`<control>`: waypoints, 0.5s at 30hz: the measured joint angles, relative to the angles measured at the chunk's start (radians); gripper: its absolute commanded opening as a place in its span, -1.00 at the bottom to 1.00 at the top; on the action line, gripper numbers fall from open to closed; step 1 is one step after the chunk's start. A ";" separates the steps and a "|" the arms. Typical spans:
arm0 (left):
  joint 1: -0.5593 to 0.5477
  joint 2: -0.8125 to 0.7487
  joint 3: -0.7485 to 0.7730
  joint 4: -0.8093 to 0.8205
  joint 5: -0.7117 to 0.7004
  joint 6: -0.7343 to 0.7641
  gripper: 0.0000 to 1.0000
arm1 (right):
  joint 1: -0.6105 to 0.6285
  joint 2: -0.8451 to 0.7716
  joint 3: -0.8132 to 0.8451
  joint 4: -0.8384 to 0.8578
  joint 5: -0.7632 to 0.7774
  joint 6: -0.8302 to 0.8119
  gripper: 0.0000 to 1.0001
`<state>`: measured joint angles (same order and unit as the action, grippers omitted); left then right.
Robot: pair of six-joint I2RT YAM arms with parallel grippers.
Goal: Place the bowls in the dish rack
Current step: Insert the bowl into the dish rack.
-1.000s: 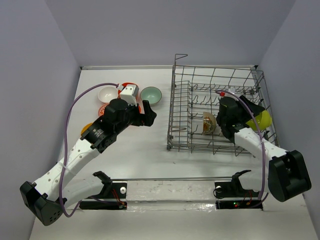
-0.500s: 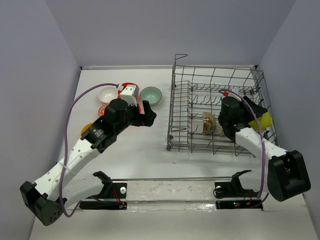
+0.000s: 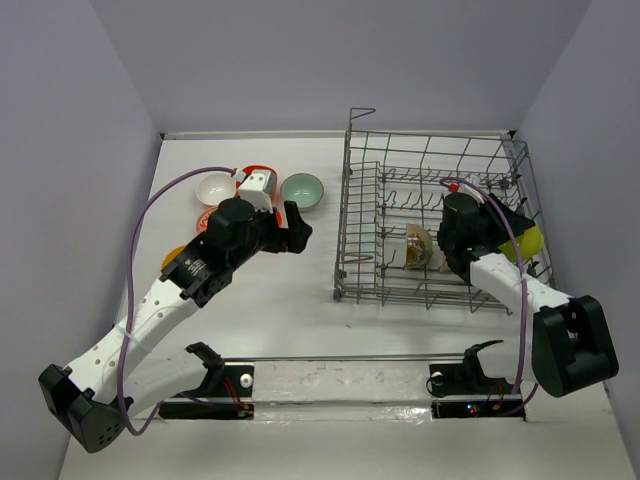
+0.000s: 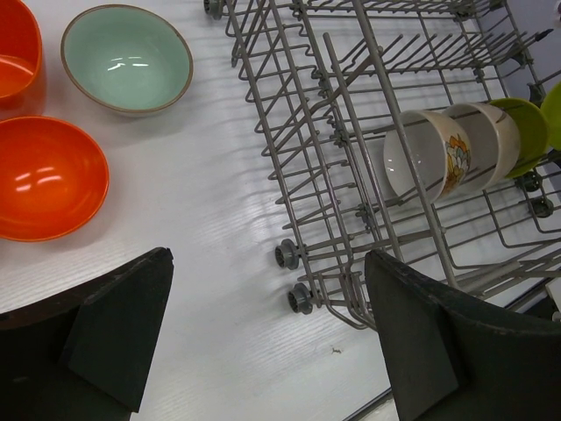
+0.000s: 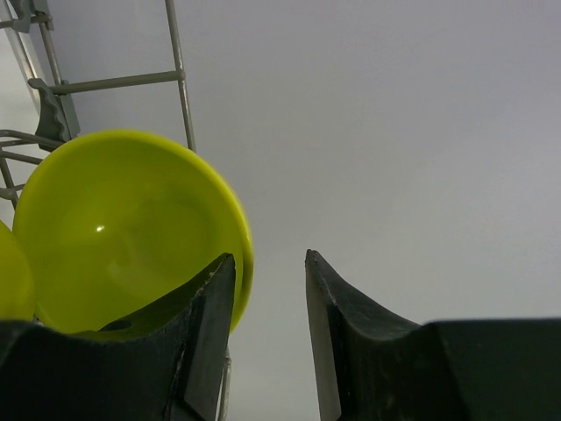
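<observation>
Rim of the lime bowl (image 5: 123, 219) lies between the slightly parted fingers of the right hand (image 5: 270, 263).

Dish rack (image 3: 400, 190) w/ patterned bowl (image 4: 429, 158), white bowl (image 4: 486, 140), lime bowl (image 4: 526, 132) on edge; teal bowl (image 4: 127, 60) outside.

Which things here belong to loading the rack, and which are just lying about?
Job:
- dish rack
- already inside: patterned bowl, white bowl, lime bowls
- waiting on the table: teal bowl, orange bowls, second white bowl

Lying about:
- nothing loose; only the purple cable, which is part of the rig
</observation>
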<state>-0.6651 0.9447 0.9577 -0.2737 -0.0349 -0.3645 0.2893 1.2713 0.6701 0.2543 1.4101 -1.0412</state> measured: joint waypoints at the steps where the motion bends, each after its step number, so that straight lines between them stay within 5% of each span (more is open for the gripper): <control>1: 0.000 -0.001 0.000 0.000 0.000 0.000 0.98 | -0.001 0.000 0.000 0.000 0.001 0.001 -0.21; 15: 0.000 -0.002 0.000 0.000 -0.001 0.000 0.98 | -0.002 -0.001 -0.053 -0.002 0.008 0.001 -0.64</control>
<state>-0.6651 0.9428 0.9573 -0.2737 -0.0357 -0.3645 0.2874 1.2705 0.6170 0.2523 1.4185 -1.0405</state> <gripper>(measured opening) 0.989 0.215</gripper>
